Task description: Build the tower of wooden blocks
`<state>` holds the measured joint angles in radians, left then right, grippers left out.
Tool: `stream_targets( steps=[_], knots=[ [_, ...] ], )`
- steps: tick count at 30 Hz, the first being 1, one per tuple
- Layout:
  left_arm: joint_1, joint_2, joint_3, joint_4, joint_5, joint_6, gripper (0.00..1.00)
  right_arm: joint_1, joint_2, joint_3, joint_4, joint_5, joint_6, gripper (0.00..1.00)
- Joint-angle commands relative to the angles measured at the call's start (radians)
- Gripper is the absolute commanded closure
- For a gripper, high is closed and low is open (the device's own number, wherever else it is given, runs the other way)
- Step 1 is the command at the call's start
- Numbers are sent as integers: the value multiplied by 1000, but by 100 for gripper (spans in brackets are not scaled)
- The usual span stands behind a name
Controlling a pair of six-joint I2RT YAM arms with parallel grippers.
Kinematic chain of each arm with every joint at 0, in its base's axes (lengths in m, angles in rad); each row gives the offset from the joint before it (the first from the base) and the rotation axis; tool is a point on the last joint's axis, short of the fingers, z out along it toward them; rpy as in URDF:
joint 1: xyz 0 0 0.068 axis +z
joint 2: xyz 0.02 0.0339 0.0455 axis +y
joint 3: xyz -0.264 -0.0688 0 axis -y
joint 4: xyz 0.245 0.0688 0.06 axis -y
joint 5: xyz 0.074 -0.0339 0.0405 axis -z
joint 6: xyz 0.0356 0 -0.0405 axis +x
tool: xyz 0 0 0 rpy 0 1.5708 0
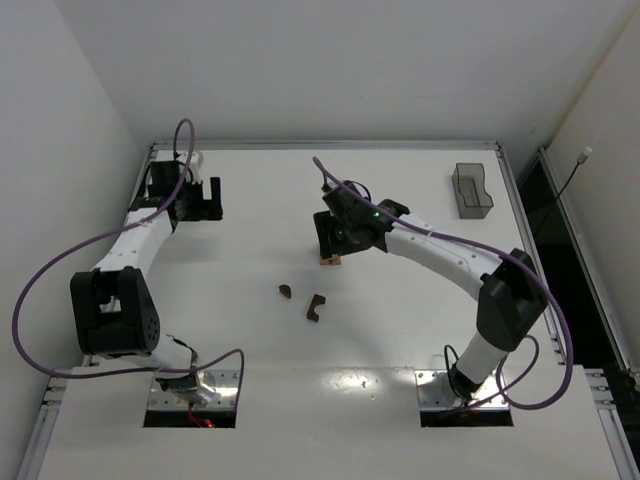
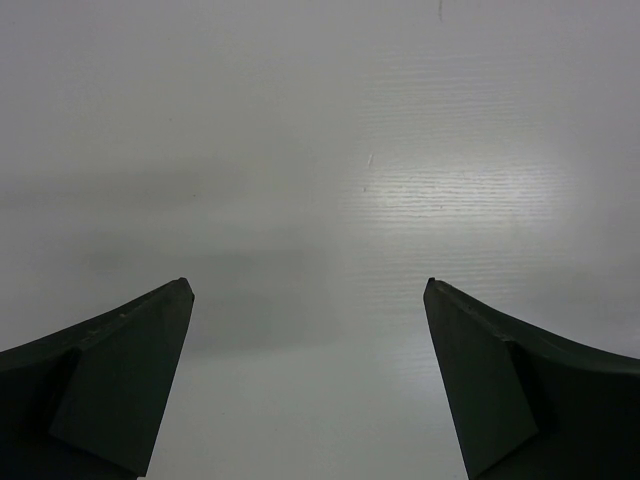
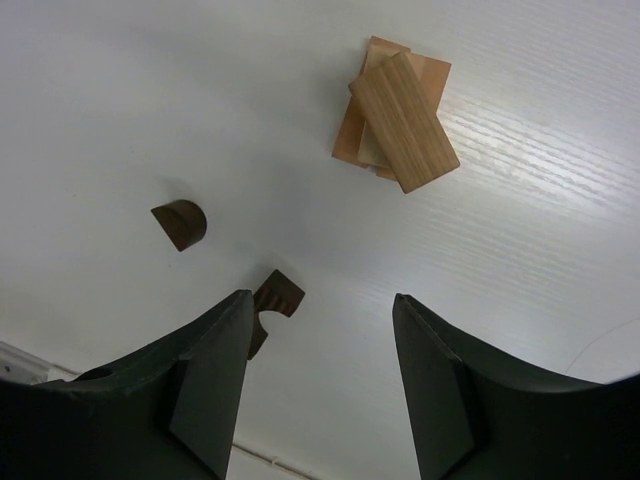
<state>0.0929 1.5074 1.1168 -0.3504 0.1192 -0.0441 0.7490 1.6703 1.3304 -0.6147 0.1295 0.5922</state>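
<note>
Right gripper (image 3: 320, 300) hovers empty, jaws apart, just near of the stack of light tan wooden blocks (image 3: 395, 120).
Left gripper (image 2: 308, 285) gapes wide, far left.

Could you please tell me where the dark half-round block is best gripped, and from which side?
Likely from straight above: the half-round block lies flat on the table, apart from the arch piece. Close on its straight edge and the crown of its curve.
</note>
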Motion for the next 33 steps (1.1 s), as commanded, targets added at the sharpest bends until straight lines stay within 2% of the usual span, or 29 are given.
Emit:
stream_targets(
  steps=[1,9,14,18,24,27,33],
  knots=[
    [-9,-55,-9,30,-6,-11,0,9,23,26,65,39,-58,43],
    [-9,-24,9,30,14,-11,0,-19,150,141,66,134,-336,41],
    [-9,-13,18,30,14,-11,0,-51,213,187,66,121,-358,41],
    [-9,-4,18,30,14,-11,0,-74,259,217,43,56,-368,41],
    [-9,5,18,30,14,-2,0,-121,270,208,88,-173,-452,41],
    [-9,14,18,30,14,-2,0,-131,279,217,89,-241,-472,41],
    [-9,23,18,30,14,-2,0,-140,307,217,69,-278,-509,42]
  ],
)
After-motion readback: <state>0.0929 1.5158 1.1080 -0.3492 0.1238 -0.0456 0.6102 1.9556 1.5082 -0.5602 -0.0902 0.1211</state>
